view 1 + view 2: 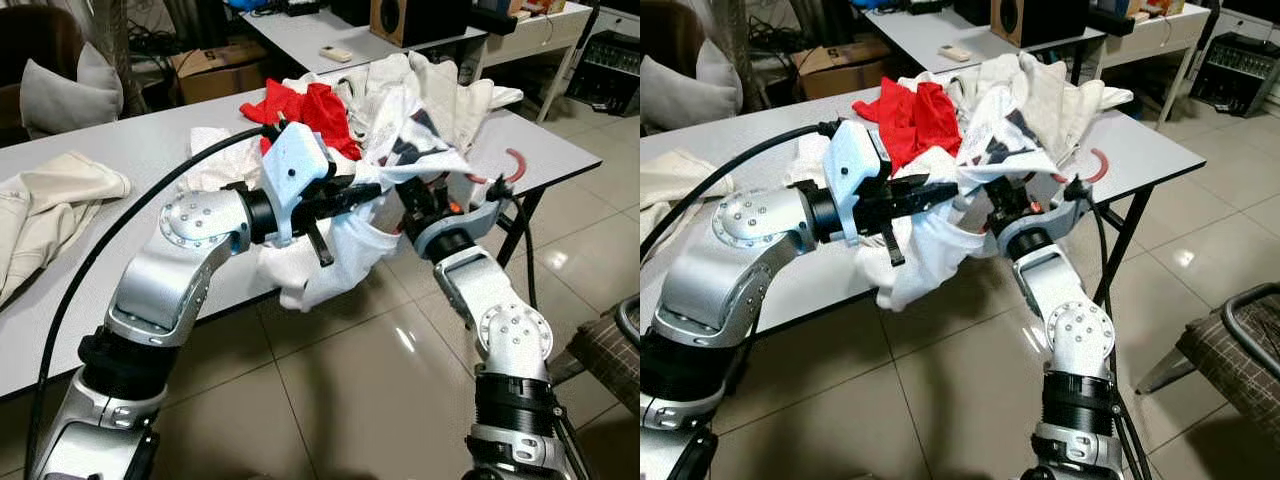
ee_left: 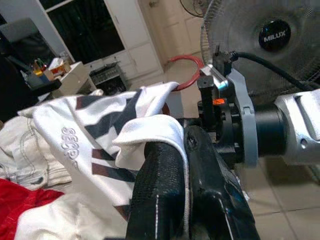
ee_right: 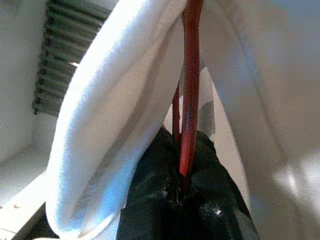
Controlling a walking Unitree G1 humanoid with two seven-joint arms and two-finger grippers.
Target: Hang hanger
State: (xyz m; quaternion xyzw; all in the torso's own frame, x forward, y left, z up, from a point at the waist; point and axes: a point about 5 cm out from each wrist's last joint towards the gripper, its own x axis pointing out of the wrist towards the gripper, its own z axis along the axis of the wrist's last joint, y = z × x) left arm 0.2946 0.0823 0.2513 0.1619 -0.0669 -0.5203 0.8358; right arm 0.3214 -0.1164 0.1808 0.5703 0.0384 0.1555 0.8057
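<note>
Red hanger mostly buried under white shirt, just hook poking out. Right pincer fingertips lost in cloth in eye views. Counter cut off at left edge. Fan cropped at the top.

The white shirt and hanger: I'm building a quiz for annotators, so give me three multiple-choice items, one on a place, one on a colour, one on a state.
1. Where does the clothes pile lie?
A. on the grey table
B. on the floor
C. on a chair

2. What colour is the hanger?
A. blue
B. red
C. black

3. What does the left gripper do?
A. hangs open
B. presses the table
C. pinches the white shirt

Key: 1 A, the pile rests on the tabletop; 2 B, its hook shows red; 3 C, cloth sits between its fingers.
</note>
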